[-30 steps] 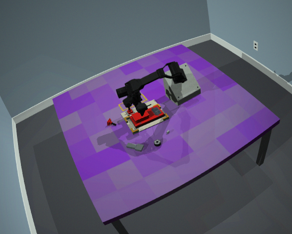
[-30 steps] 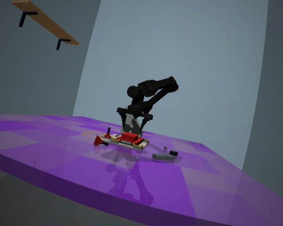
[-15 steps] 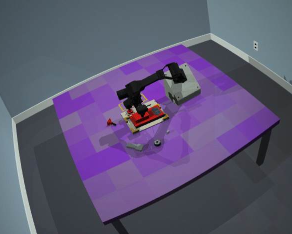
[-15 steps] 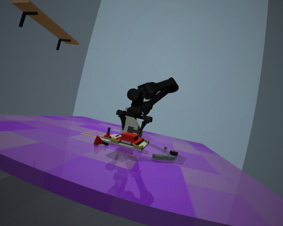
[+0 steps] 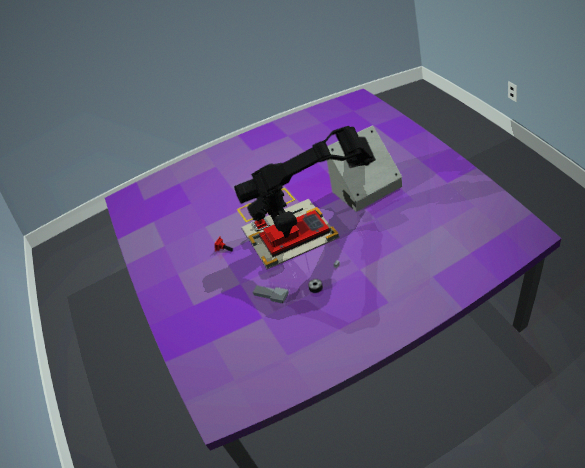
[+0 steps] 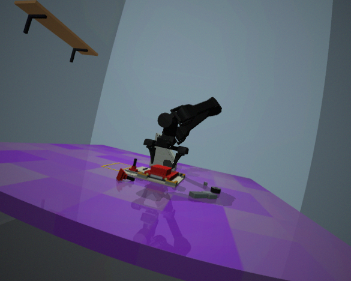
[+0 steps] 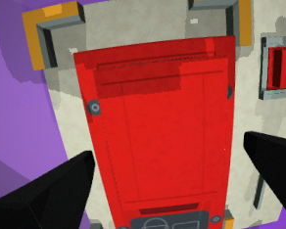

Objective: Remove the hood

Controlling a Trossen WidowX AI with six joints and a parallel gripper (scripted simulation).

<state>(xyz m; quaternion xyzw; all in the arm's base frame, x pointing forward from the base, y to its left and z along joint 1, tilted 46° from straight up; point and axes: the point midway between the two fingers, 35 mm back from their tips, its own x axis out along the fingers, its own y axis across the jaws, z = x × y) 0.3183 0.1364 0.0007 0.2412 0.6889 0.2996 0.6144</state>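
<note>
The toy car [image 5: 302,234] [image 6: 173,175] is a long red body on a pale board [image 5: 298,249] [image 7: 64,114] with orange corner brackets. Its hood [image 5: 281,236] [image 6: 161,170] [image 7: 162,122] is the raised red block at the front end, seated on the car. My gripper [image 6: 162,166] [image 7: 169,149] is open and empty, pointing down over the car, one finger to each side of it. In the top view the arm hides part of the gripper. The marked area is a yellow outline [image 5: 242,214] [image 6: 110,164] on the table beside the board, partly hidden by the arm.
A red piece with a black peg [image 6: 133,169] [image 7: 279,68] sits in a grey frame on the board. Another red piece [image 5: 218,244] [image 6: 120,175] lies beside the board. A grey block [image 5: 263,291] [image 6: 198,194], a black wheel [image 6: 215,190] and a small grey cube [image 5: 336,263] lie on the other side.
</note>
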